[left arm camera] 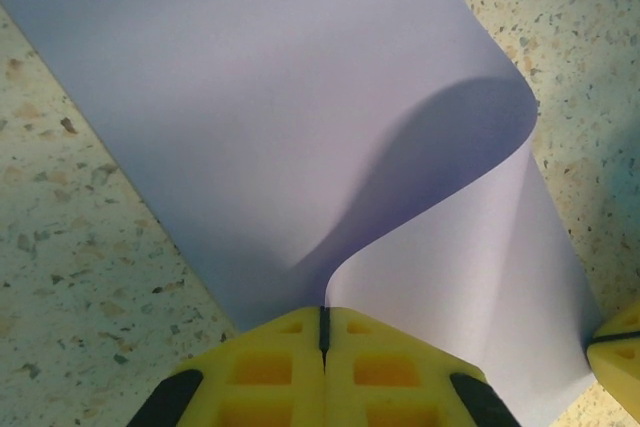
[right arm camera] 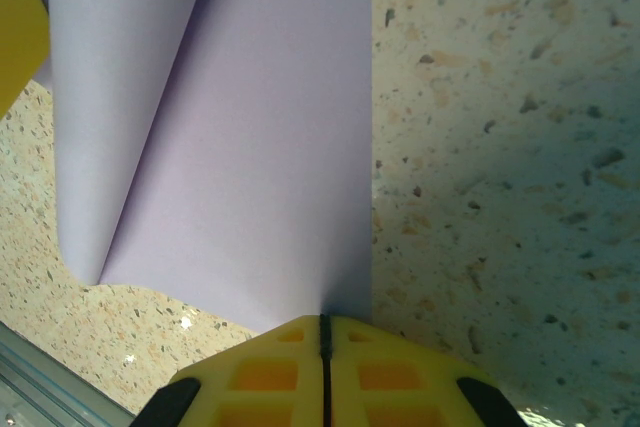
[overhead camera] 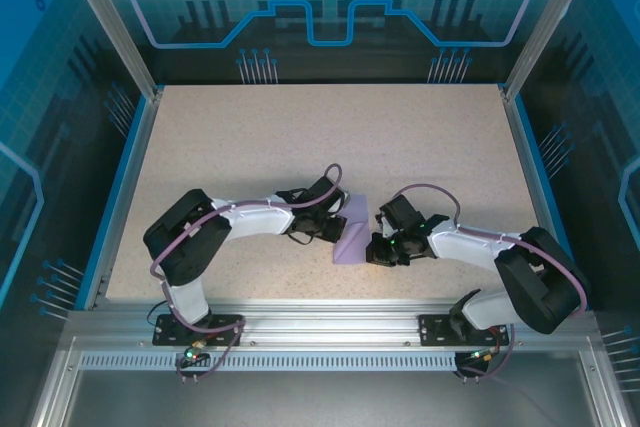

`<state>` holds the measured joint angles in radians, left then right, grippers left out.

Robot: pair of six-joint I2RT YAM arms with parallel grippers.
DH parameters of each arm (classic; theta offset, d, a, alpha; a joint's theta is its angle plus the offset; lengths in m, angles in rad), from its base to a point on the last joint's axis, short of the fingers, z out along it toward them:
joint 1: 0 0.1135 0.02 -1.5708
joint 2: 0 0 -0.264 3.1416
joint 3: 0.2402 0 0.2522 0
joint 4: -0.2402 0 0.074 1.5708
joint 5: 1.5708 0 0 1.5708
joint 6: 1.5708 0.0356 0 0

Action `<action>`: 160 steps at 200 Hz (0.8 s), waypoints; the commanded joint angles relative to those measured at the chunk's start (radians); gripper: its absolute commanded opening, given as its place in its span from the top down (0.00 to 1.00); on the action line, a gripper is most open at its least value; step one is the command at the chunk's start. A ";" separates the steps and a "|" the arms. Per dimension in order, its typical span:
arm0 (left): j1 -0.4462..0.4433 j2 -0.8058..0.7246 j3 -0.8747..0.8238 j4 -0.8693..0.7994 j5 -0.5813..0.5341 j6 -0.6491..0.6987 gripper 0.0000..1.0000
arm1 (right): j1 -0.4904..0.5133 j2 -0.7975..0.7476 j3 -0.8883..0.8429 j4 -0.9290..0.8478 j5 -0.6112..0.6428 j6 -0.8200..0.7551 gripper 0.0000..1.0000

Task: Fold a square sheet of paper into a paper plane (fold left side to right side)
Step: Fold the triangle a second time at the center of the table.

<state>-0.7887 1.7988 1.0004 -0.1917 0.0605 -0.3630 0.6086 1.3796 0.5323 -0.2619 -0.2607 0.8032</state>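
Speckled worktop (overhead camera: 300, 137), both arms reaching in from the near edge and meeting at its middle front. The square sheet of paper (overhead camera: 352, 235) lies there between them. It looks partway through the left-to-right fold: one flap curls up and over in a soft loop, no crease pressed yet, and the lower layer lies flat on the worktop. Your left gripper (left arm camera: 323, 322) is closed, pinching the lifted edge, and the paper bows out from the seam, probably so you can carry that side across. Your right gripper (right arm camera: 324, 332) is also closed, nipping the sheet's near right corner, likely as an anchor so the sheet doesn't slide. The two grippers sit on opposite sides of the sheet.
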 commanded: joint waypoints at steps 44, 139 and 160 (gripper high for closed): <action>0.009 0.026 0.035 -0.028 0.021 0.021 0.93 | 0.013 0.020 0.005 -0.074 0.027 -0.017 0.92; 0.009 0.057 0.061 -0.050 0.041 0.024 0.92 | 0.013 0.015 0.009 -0.079 0.029 -0.017 0.92; 0.009 0.062 0.066 -0.058 0.042 0.027 0.92 | 0.013 0.014 0.011 -0.082 0.031 -0.018 0.92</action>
<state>-0.7872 1.8359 1.0393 -0.2169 0.0769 -0.3588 0.6086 1.3808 0.5350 -0.2676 -0.2600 0.8028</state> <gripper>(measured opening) 0.080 0.082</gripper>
